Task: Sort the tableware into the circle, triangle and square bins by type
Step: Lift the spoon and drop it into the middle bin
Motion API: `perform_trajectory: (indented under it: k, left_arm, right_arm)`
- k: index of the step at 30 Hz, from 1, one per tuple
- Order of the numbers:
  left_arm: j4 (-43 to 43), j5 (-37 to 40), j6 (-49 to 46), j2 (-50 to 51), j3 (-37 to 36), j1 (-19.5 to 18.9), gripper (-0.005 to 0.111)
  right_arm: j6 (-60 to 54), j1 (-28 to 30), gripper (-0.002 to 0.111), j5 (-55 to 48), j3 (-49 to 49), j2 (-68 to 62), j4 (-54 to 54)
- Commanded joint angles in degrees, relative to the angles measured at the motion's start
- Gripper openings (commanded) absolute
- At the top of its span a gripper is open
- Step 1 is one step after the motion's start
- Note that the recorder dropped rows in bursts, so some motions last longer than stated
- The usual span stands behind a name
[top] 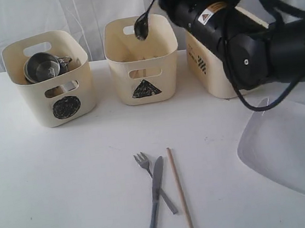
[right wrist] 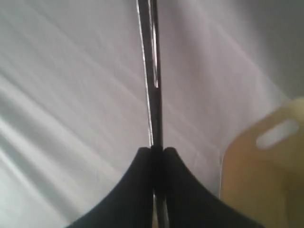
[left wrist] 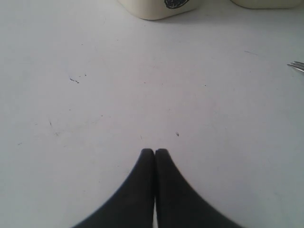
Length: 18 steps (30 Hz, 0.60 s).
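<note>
My right gripper (right wrist: 157, 151) is shut on the steel spoon's handle (right wrist: 151, 71). In the exterior view the spoon (top: 142, 26) hangs bowl-down over the triangle bin (top: 143, 65). The circle bin (top: 49, 81) holds steel mugs (top: 42, 66). The right arm half hides the square bin (top: 205, 66). Fork (top: 142, 162), knife (top: 156, 196) and one chopstick (top: 181, 193) lie together at the table's front middle. The white plate (top: 288, 148) rests at front right. My left gripper (left wrist: 155, 152) is shut and empty, low over bare table. Neither bowl shows.
The three bins stand in a row at the back of the white table, before a white curtain. In the left wrist view the circle bin's base (left wrist: 156, 7) and the fork's tines (left wrist: 297, 65) sit at the frame's edges.
</note>
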<state>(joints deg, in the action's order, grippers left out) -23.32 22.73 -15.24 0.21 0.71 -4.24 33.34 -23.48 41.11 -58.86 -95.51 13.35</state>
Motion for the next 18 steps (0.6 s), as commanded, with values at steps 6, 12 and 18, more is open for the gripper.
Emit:
perform_trajectory:
  k: [6,12,18]
  left_arm:
    - [-0.21,1.34,0.01,-0.21,-0.62,-0.29,0.000]
    - [-0.21,1.34,0.01,-0.21,-0.62,-0.29,0.000]
    - [-0.21,1.34,0.01,-0.21,-0.62,-0.29,0.000]
  right_arm:
    - [1.33,2.84,0.000,16.79,-14.56,-17.86,-2.27]
    - [-7.83,4.69,0.000,1.51,-28.29,-27.62,-10.52]
    - [-13.76,5.13,0.016,-4.93,-31.98,-31.94,-10.38]
